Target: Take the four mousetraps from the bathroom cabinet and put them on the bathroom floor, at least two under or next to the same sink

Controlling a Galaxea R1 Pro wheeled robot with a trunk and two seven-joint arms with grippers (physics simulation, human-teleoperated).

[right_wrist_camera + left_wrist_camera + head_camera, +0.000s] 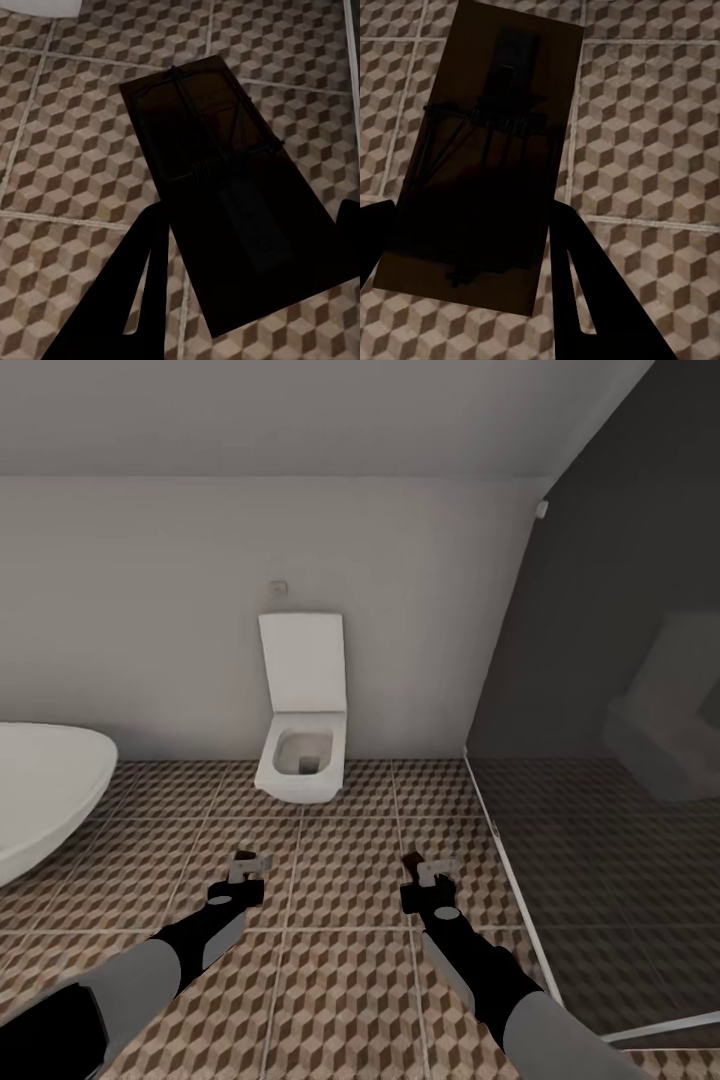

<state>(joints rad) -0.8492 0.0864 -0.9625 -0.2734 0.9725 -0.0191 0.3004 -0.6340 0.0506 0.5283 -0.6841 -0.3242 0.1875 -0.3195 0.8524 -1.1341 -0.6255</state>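
Left gripper [250, 863]: you have it low left of centre in the head view, clamped on a mousetrap [484, 161]; in the left wrist view the dark fingers [600, 300] press against the board's two long edges.
Left trap, material: a flat rectangular brown board, deep in shadow, with thin dark wire crossing its middle and a darker plate near one end.
Right gripper [437, 872]: low right of centre in the head view, closed on a second mousetrap [225, 195]; one finger [124, 300] hugs its long side.
Right trap, material: the same flat board, tilted in the frame, with a wire loop at the far end and a coiled spring across the middle.
Bathroom floor [340, 880]: large square tiles printed with brown, beige and white cubes, pale grout between them; both traps hang above it.
Toilet [302, 705]: white, boxy, lid up, against the far wall at centre.
Bathtub [40, 795]: white rounded rim at the left edge.
Glass panel [600, 760]: dark, smooth, filling the right side, with a thin pale frame at its foot.
Wall [150, 610]: plain, matte, off-white.
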